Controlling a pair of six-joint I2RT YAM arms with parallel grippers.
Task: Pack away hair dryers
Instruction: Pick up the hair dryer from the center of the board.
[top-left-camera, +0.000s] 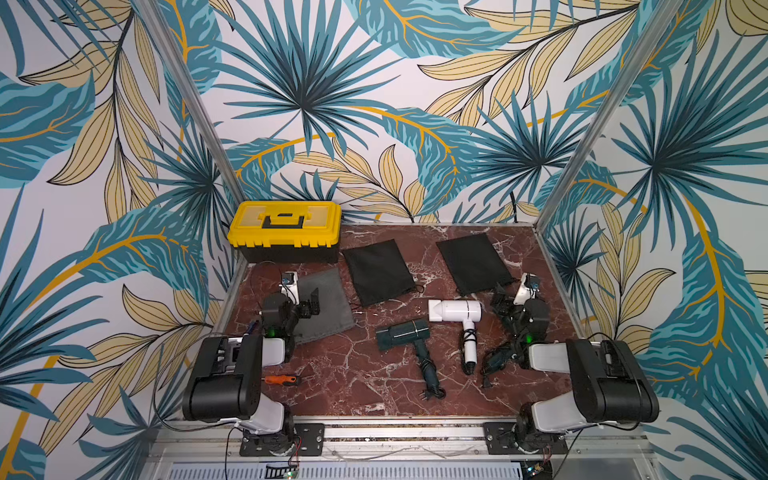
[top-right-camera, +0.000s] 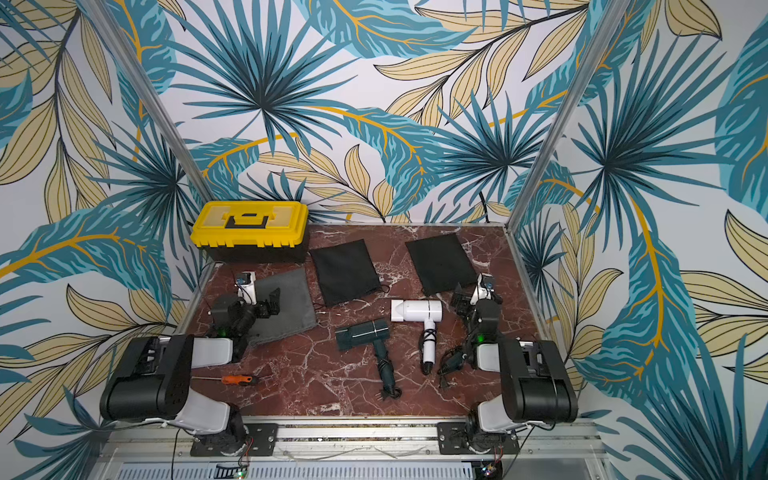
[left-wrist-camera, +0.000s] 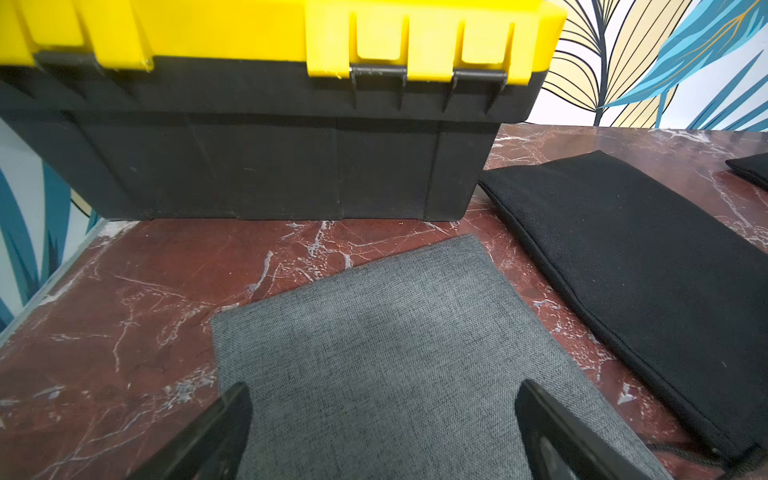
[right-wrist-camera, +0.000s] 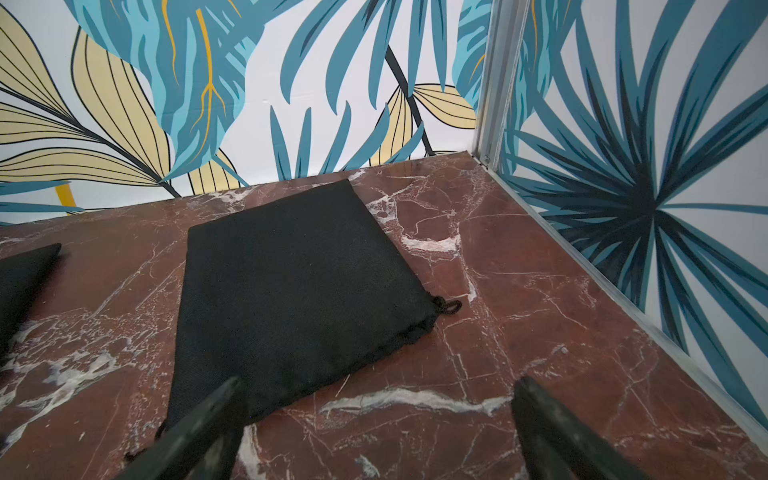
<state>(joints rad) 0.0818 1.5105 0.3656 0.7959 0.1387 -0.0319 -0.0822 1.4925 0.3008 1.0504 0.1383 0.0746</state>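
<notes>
Left jaws spread wide, empty, over a flat grey cloth pouch (left-wrist-camera: 395, 353) at nine o'clock on the red marble worktop (top-left-camera: 353, 374); right jaws, equally apart, near a black cloth pouch (right-wrist-camera: 291, 291) at two o'clock. White plastic hair dryer (top-left-camera: 455, 311) and dark teal plastic hair dryer (top-left-camera: 403, 332) lie centre; second teal dryer (top-left-camera: 496, 362), half-hidden, four o'clock.

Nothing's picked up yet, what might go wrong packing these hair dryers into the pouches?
One teal hair dryer lies partly hidden by the right arm, so reaching it may be awkward. The other teal dryer's trailing plug could snag on a pouch mouth. The black pouches lie flat, so opening one looks fiddly.
</notes>
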